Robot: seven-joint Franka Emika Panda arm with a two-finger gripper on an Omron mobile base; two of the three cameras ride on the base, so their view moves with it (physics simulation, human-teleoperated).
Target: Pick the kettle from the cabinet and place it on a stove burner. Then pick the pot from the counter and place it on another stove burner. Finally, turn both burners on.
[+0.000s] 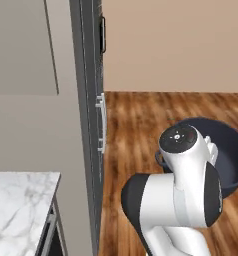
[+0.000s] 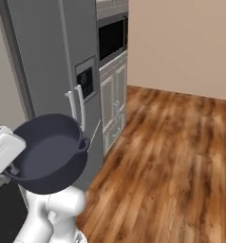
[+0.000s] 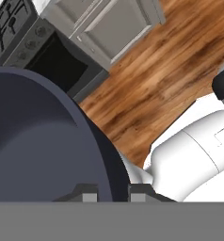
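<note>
The wide dark blue-grey pot [image 2: 51, 152] hangs in the air over the wooden floor, tilted so its inside faces the right base camera. My gripper [image 3: 113, 196] is shut on the pot's rim [image 3: 48, 141], with the wall pinched between the two fingertips. In the left base view the pot [image 1: 233, 150] shows behind my white hand. The range's black burner grates [image 3: 8, 21] and front knobs [image 3: 38, 33] sit at the hand view's top left. The marble counter [image 1: 21, 210] lies at lower left, with a beige-grey wall cabinet [image 1: 21, 45] above it. The kettle is out of view.
A tall grey fridge [image 2: 48, 57] with vertical bar handles stands close behind the pot. A built-in microwave [image 2: 110, 38] and light grey cabinet doors [image 2: 112, 99] follow to its right. Open wooden floor [image 2: 172, 156] stretches to the right.
</note>
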